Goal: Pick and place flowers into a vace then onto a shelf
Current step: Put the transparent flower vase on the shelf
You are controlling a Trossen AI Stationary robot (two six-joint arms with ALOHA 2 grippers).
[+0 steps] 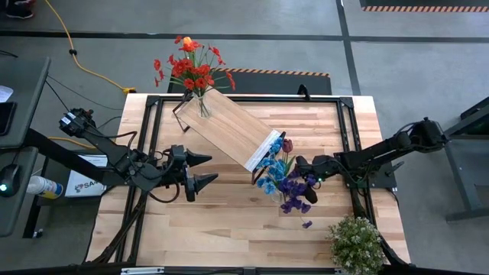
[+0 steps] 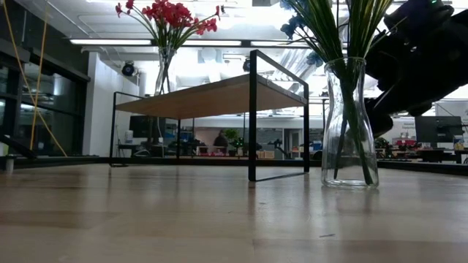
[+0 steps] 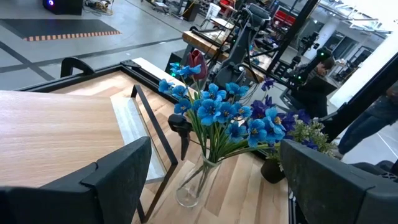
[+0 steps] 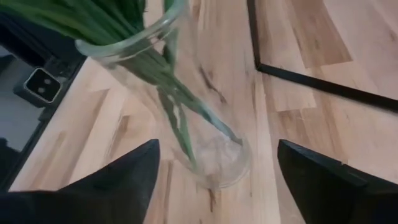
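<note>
The desk (image 1: 229,221) is a pale butcher-block top of narrow wooden strips, edged by a black metal frame, standing on a grey concrete floor crossed by dark lines and a yellow cable (image 1: 72,53) at the upper left of the high view. In the low view the room behind is a bright open workshop with ceiling strip lights and dark window frames.

The shelf (image 1: 229,128), a smooth light wooden board with thin black metal frame ends, lies diagonally in the upper middle of the high view. At its upper-left end stands a clear glass vase of red and orange flowers (image 1: 192,65).

A second clear glass vase (image 4: 205,149), narrow-necked and round-based, stands on the desk just beside the shelf's lower-right end, holding green stems with blue and purple flowers (image 1: 281,179) and one dark red head.

The right gripper (image 1: 308,177) is right of centre, its jaws spread apart on either side of this vase, not pressing it. The left gripper (image 1: 205,169) hovers left of centre, jaws released and holding nothing.

A bushy pale green plant (image 1: 356,243) sits at the lower right.
</note>
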